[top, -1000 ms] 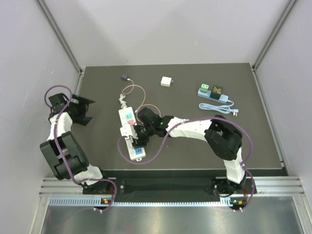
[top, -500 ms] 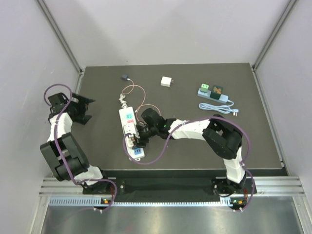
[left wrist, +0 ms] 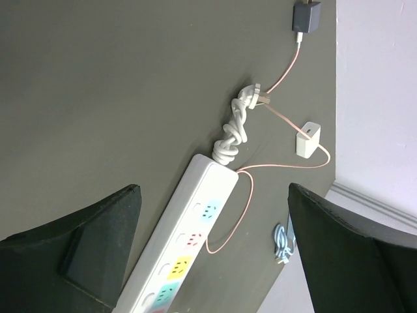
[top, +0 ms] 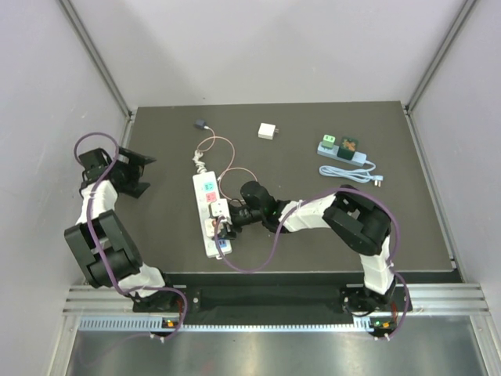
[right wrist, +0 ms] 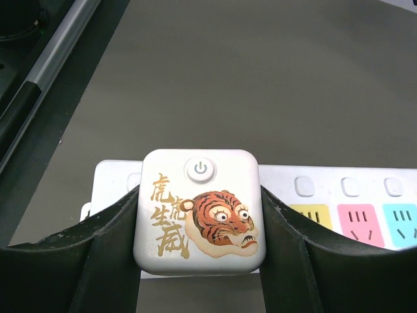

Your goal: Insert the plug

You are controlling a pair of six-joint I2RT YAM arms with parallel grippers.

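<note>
Landmark: the power strip (top: 208,213), lying lengthwise on the table (top: 407,227).

- The right gripper (top: 228,216) reaches in from the strip's right side. Its jaws are part-way open and clamped on the flanks of the plug (right wrist: 199,212), the white square block with the tiger print. The side grip leaves the face and power button clear and presumably points the pins down at the strip.
- The plug sits over the strip's face, near the middle of its length in the overhead view. I can't tell if the pins are seated or only resting on the socket, because the block hides the contact.
- The left gripper (top: 142,176) is well off to the strip's left, jaws spread wide and holding nothing. It looks parked clear so the right arm has the strip to itself. Nothing braces the strip, so a hard push could slide it.
- The strip's own cord is bundled at its far end, and a pink cable (top: 221,150) loops just beyond and right of that.

Receptacles (no real containers, only sockets):
- In the right wrist view, the yellow, pink and blue sockets beside the plug are empty.
- A second strip (top: 341,152), far right of the landmark, has a green item and a dark one plugged in.
- A white charger (top: 268,131) and a dark adapter (top: 200,123) lie loose beyond the strip's far end.
</note>
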